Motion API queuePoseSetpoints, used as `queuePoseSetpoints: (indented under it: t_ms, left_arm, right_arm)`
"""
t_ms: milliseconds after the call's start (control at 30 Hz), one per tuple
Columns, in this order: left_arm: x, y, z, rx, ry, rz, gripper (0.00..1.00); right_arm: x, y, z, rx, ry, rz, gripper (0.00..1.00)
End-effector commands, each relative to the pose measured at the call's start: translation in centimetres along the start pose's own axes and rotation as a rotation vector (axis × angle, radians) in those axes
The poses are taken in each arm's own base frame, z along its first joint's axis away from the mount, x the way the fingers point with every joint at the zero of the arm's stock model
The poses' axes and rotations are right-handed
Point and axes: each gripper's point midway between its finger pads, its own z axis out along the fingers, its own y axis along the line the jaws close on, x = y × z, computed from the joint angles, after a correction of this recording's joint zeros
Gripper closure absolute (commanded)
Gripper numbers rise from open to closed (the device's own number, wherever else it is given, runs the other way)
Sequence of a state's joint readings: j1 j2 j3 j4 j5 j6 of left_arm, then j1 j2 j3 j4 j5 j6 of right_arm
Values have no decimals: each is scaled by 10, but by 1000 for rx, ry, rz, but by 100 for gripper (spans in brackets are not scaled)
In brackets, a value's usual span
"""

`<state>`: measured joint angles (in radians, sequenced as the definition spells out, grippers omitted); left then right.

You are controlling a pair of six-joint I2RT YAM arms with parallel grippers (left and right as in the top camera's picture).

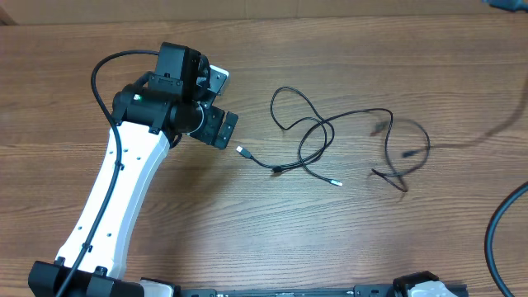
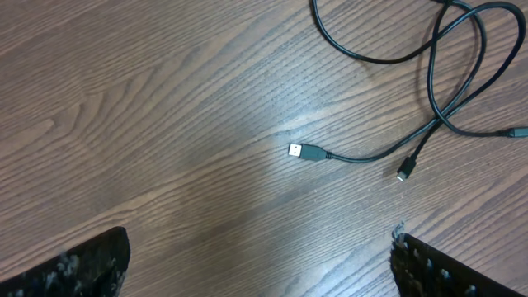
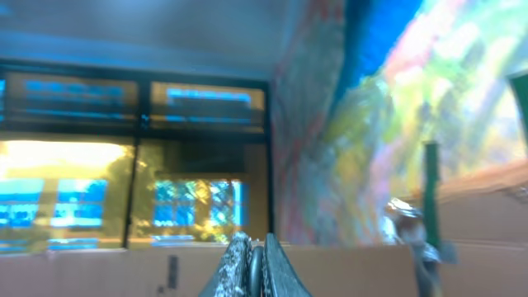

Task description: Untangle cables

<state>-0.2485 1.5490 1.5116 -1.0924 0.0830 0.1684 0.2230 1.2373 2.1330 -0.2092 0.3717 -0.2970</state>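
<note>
My main worry is the USB plug (image 1: 242,152). It is the free end nearest my left gripper (image 1: 221,128), and if I close on its thin cord rather than the plug body, the cord could slip out between the fingers. I could also drag the whole bundle across the table (image 1: 99,33) and cinch the crossings tighter instead of opening them. The cables (image 1: 320,122) lie flat beyond the plug, on the side away from the gripper, looping over each other just past it. A smaller plug (image 2: 403,173) sits just beside the USB plug's cord, so a sloppy descent could pinch both at once. The side of the tangle farthest from the plug looks blurred in the overhead view, so I cannot tell how it lies, and pulling blind against it could snag. The left arm reaches from its base toward the plug with its wrist camera looking down. Its fingers are spread wide and empty, and the plug lies ahead of them, not between them. The right gripper (image 3: 256,268) is well away from the plug and points out at the room, fingers pressed together; I see a dark cord between them.
</note>
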Motion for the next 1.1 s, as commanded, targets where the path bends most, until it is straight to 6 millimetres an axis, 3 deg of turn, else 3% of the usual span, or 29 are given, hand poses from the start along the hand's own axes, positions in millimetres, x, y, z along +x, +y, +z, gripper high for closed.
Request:
queuePoseSetpoints:
  t_ms: [0,167,267,367,467,633,833,1000,1067]
  left_arm:
    - [-4,-1,-2,11,-12,17,1]
    - [-4,-2,-2,12,-12,18,1]
    - [-4,-2,-2,12,-12,18,0]
    - [-4,-1,-2,12,-12,18,0]
    - [-4,-2,-2,12,-12,18,0]
    - [-4,-2,-2,12,-12,18,0]
    - [-4,-2,-2,12,-12,18,0]
    - [-4,-2,-2,12,-12,18,0]
    - [-4,-2,-2,12,-12,18,0]
  right_arm:
    - [-16,26,-1,-155,-80,-16,96]
    - [-2,22,2,-120,-29,-52,96]
    - [35,4,10,10,103,-163,96]
    - [82,-26,10,212,289,-295,96]
    - [105,-57,5,404,394,-388,96]
    - [108,-107,1,609,421,-486,96]
    - [89,-160,-12,784,395,-557,96]
    - [83,-180,-19,854,395,-592,96]
    - [92,-184,-21,858,434,-617,96]
